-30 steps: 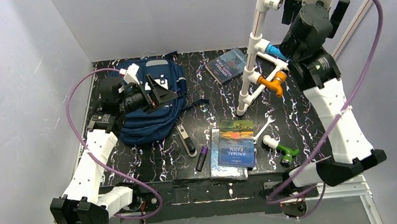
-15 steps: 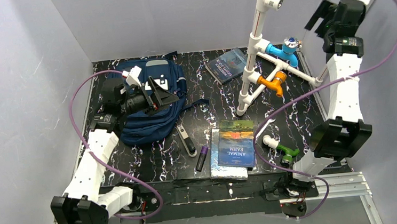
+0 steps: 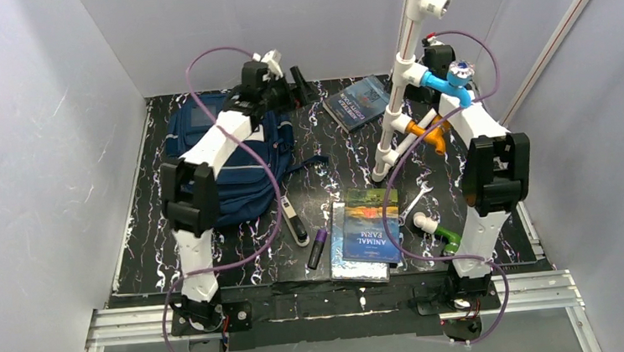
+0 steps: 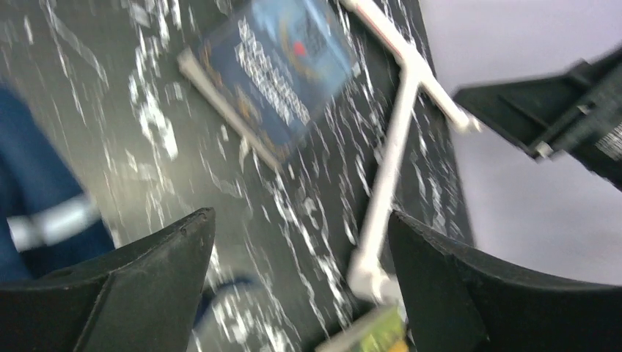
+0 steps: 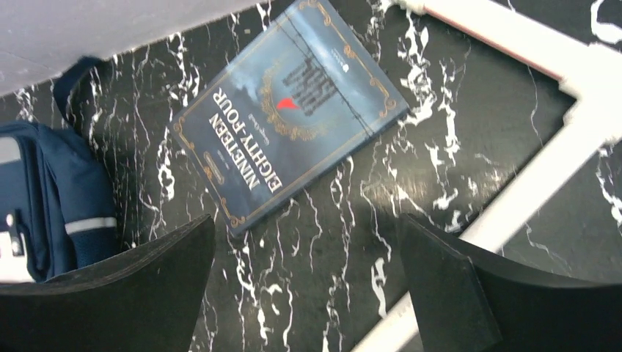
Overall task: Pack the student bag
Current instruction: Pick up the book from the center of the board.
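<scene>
The student bag (image 3: 240, 186) lies in the table's (image 3: 150, 247) far left corner. The far book (image 3: 357, 103) lies by the far edge, right of the bag, with the pipe frame (image 3: 388, 132) at its right. The near book (image 3: 371, 227) lies mid near edge, a marker (image 3: 318, 249) just left of it and a wrench (image 3: 417, 199) to its right.

My left arm has swung up from the left edge of the frame. Its tool (image 3: 299, 82) has left the middle of the student bag (image 3: 241, 177) and now sits upper centre, past the bag's top edge. My right arm has dropped from the upper right corner, and its tool (image 3: 434, 54) is now beside the white pipe stand (image 3: 407, 59).
</scene>
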You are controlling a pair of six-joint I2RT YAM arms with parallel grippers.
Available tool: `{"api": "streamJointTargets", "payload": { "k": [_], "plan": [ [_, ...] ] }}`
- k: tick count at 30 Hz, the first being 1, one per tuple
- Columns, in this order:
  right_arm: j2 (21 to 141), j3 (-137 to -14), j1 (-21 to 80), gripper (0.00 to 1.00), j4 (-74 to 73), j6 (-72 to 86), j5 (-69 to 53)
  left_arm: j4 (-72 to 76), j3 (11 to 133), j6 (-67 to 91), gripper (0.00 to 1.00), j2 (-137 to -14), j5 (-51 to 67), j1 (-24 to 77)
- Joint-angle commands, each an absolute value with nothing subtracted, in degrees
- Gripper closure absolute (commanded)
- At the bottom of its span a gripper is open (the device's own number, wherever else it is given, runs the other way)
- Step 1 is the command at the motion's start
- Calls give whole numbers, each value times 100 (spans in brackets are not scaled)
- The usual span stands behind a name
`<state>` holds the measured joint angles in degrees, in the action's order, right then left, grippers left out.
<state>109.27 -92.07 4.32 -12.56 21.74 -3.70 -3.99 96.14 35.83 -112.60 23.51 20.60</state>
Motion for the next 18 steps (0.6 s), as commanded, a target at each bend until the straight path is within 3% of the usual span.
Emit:
{"api": "streamJointTargets", "payload": {
  "k": [1, 9, 13, 18],
  "plan": [
    [11597, -9212, 369, 0, -68, 2605, -336, 247, 10995, 2356, 14, -12397, 1361, 2351],
    [12527, -9660, 352, 0, 645, 2766, -643, 302, 13158, 2107, 16, -14256, 1077, 2397],
    [12493, -9521, 343, 0, 1191, 2999, -847, 386, 13546, 2246, 15, -14631, 1002, 2400],
    [12670, -10458, 439, 0, -150, 3047, -514, 345, 13186, 2452, 16, -14313, 986, 2401]
  ]
}}
